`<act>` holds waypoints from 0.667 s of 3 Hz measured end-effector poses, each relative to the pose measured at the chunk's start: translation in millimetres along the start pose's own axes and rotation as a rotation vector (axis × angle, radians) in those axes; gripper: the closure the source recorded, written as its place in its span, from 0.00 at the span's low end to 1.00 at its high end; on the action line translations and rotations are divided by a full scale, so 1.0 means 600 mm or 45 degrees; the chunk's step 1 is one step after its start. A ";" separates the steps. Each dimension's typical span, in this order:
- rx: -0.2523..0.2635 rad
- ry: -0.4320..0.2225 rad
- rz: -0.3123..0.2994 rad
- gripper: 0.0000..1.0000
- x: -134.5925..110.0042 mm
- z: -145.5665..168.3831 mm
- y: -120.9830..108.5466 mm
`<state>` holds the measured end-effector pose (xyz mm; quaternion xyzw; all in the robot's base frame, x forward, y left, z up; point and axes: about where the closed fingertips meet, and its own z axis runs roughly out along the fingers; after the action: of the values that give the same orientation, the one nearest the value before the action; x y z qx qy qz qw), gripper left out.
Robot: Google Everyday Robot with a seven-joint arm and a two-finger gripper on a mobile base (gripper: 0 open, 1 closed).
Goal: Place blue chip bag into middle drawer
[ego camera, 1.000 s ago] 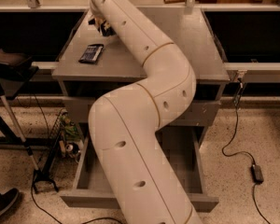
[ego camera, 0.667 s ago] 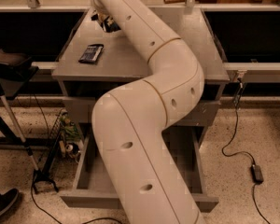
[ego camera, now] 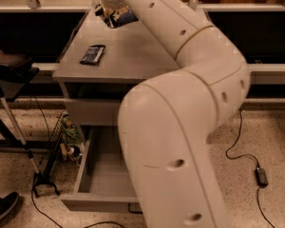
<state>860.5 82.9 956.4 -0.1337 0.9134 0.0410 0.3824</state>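
the arm (ego camera: 180, 141) is a thick, smooth tube of cream-white plastic, built of rounded segments that swell at the bends like fat elbows. small dark round holes (ego camera: 175, 164) sit recessed in the shell, one or two to a segment. a thin tan seam (ego camera: 194, 36) rings the upper segment. the claw (ego camera: 110, 16), darker than the shell and mostly hidden by it, is above the far end of the desk (ego camera: 128, 56).

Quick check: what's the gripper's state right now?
Gripper: at the blue chip bag, over the far end of the cabinet top; it is shut.
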 end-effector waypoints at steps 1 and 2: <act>-0.061 -0.043 -0.037 1.00 0.022 -0.054 -0.006; -0.096 -0.071 -0.068 1.00 0.065 -0.107 -0.017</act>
<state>792.8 53.3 974.5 -0.1710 0.8963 0.0688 0.4033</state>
